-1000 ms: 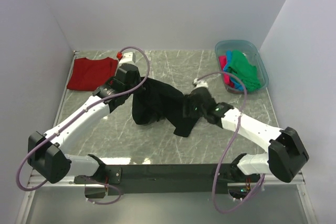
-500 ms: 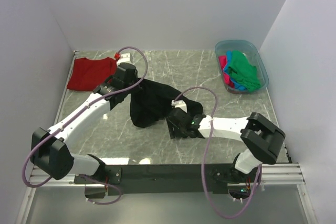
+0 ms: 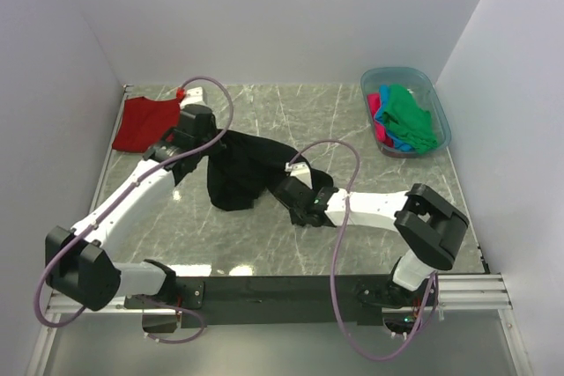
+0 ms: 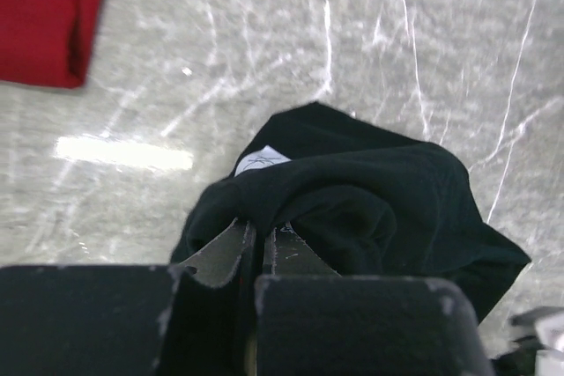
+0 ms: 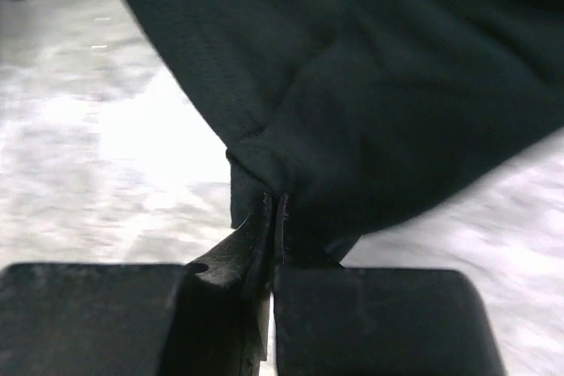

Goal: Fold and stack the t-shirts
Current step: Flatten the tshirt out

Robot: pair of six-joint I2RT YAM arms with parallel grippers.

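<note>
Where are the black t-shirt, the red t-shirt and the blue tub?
black t-shirt [image 3: 238, 173]: top view, middle of the bunched cloth.
red t-shirt [image 3: 145, 123]: top view, centre of the cloth.
blue tub [image 3: 395, 70]: top view, far rim.

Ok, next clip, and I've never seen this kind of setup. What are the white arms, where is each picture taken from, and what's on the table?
These are two robot arms bolted at the near edge of a marbled table, each ending in a two-finger gripper. The wide picture looks down from above and behind them; the other two come from cameras on the wrists. The left gripper and the right gripper are both pinched shut on a crumpled black shirt with a small white label. A red shirt lies flat at the far left. A blue plastic tub at the far right holds green, pink and blue cloth.
</note>
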